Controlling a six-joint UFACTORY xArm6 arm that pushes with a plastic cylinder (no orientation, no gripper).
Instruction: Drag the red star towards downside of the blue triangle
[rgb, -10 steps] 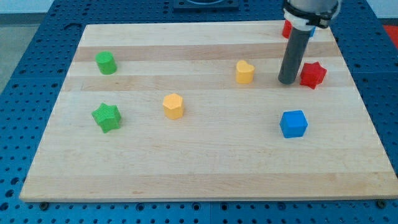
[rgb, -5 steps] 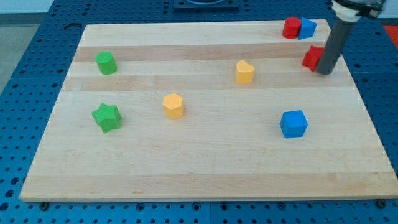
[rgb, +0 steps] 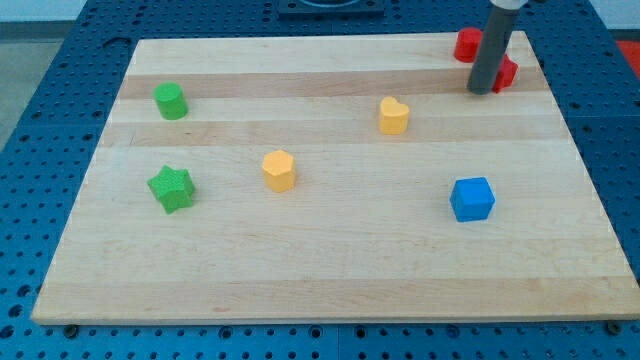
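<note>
— Where's your tip sitting right now?

— My tip (rgb: 482, 90) is down on the wooden board (rgb: 330, 270) near the top right corner. The red star (rgb: 506, 73) is touching the rod on its right side, partly hidden behind it, but I still see a good half of it.

— And the blue triangle?

— I can't see it; the rod covers that spot. Another red block (rgb: 467, 45), shape unclear, peeks out on the rod's left, right by the board's top edge.

— Any jaws to report?

— None; the arm ends in a plain rod, so it has hold of nothing.

— How much room is there?

— Tight up there: the star is close to the top edge and the right edge. Below it the board lies open down to the blue cube (rgb: 472, 198). The yellow heart (rgb: 394, 115) is well to the left, the yellow hexagon (rgb: 279, 170) further left, and the green cylinder (rgb: 171, 100) and green star (rgb: 172, 188) sit near the left edge.
</note>
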